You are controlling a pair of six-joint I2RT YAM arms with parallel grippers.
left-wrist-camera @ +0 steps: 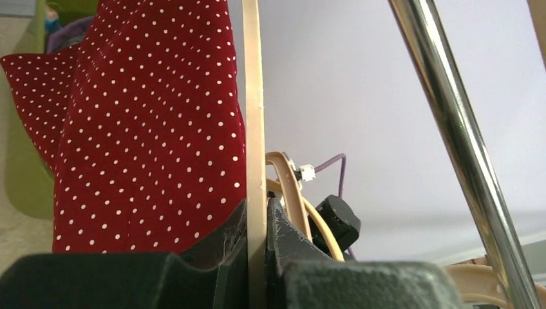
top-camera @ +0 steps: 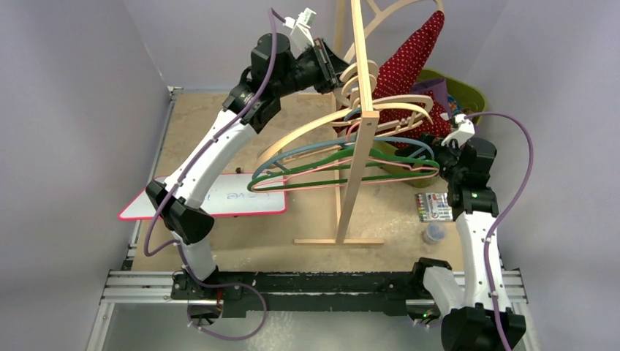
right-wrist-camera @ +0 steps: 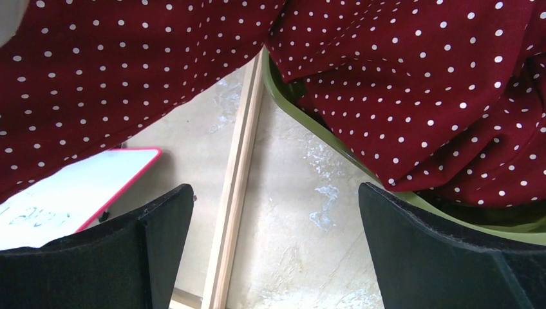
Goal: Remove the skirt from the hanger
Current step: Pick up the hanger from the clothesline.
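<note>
While the skirt (top-camera: 418,62) hangs at the far right of the wooden rack (top-camera: 358,146), I see soft dark-red cloth scattered with small white dots, its lower folds slumping over the rim of the green bin (top-camera: 470,93). My left hand (left-wrist-camera: 257,222) is pinched tight on a thin, pale, smooth hanger (left-wrist-camera: 253,96) just beside the fabric. My right hand (right-wrist-camera: 275,225) gapes wide under the cloth, gripping nothing, above the mottled beige surface (right-wrist-camera: 290,193).
</note>
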